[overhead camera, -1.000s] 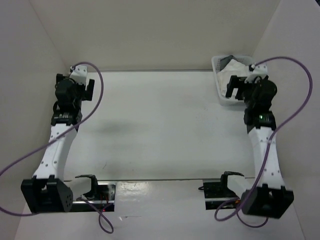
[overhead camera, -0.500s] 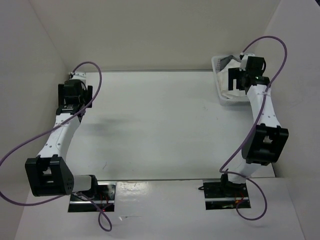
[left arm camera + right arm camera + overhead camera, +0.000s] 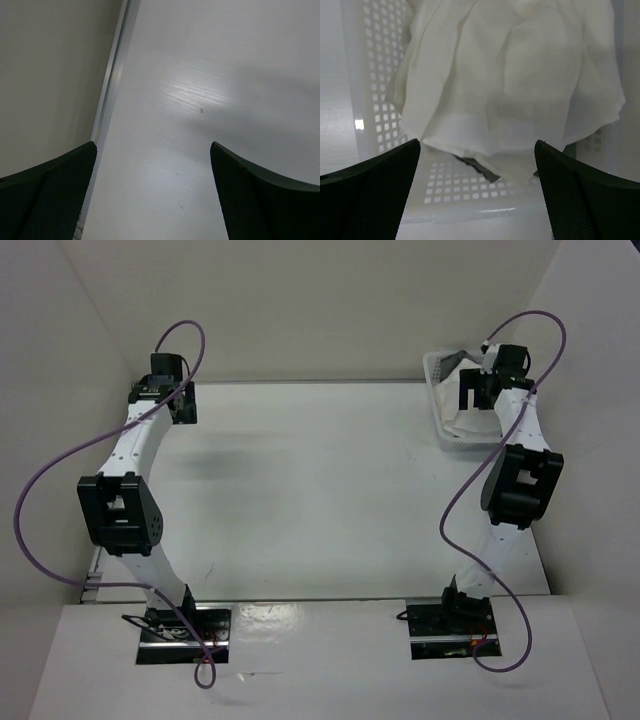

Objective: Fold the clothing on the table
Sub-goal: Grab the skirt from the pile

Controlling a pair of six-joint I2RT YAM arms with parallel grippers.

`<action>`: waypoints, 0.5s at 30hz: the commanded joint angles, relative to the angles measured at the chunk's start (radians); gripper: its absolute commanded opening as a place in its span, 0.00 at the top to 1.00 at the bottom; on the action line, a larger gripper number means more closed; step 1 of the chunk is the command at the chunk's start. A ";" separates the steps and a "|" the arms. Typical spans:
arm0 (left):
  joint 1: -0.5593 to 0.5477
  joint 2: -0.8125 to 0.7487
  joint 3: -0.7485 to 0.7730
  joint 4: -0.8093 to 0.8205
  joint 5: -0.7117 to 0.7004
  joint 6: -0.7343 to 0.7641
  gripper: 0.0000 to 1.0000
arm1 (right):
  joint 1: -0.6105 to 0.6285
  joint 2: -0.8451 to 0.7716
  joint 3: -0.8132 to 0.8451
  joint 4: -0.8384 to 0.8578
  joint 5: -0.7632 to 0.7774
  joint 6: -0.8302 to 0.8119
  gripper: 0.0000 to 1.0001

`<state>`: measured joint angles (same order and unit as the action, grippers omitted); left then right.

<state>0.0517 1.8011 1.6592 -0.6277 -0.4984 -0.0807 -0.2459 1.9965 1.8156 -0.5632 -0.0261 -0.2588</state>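
Right gripper (image 3: 476,145) has been advanced, spread and empty, until clothing (image 3: 510,75) lies directly ahead; left gripper (image 3: 152,150) is likewise spread; pickup is expected

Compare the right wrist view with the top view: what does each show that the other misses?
Right wrist only: the clothing's creases, a dark scrap peeking from under it, the basket's mesh holes. Top only: the whole table and the left hand at its far left corner. Both: the clothing bunched in the basket, the open right hand over it.
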 commanded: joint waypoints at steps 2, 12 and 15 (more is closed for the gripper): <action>-0.003 -0.072 0.007 -0.017 0.086 -0.093 0.00 | -0.030 0.080 0.097 0.105 -0.029 0.026 0.01; 0.057 -0.403 -0.254 0.014 0.138 -0.067 0.00 | -0.030 0.203 0.226 0.080 -0.017 -0.002 0.42; 0.086 -0.451 -0.292 0.025 0.194 -0.082 0.00 | -0.021 0.212 0.226 0.059 -0.017 -0.002 0.97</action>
<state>0.1196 1.3880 1.4025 -0.6277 -0.3779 -0.1383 -0.2783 2.2040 1.9846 -0.5129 -0.0414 -0.2611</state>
